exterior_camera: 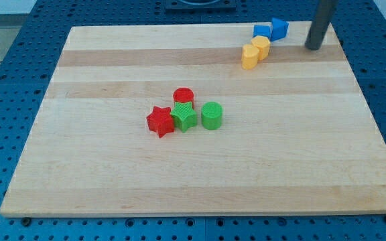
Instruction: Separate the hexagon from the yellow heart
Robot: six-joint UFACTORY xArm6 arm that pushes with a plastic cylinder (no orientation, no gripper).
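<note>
Tip [313, 47] bare, holding nothing. Left of it: yellow hexagon [261, 47] touching yellow heart [249, 57]. Blue blocks [271, 29] up-left.

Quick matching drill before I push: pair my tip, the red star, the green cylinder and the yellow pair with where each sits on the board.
Things:
1. my tip
2. red star
3. green cylinder
4. two yellow blocks

Places:
A. view's left end of the centre cluster
B. view's top right, right of the blue blocks
C. just below the blue blocks
D. view's right end of the centre cluster

Pairs: 1-B, 2-A, 3-D, 4-C
</note>
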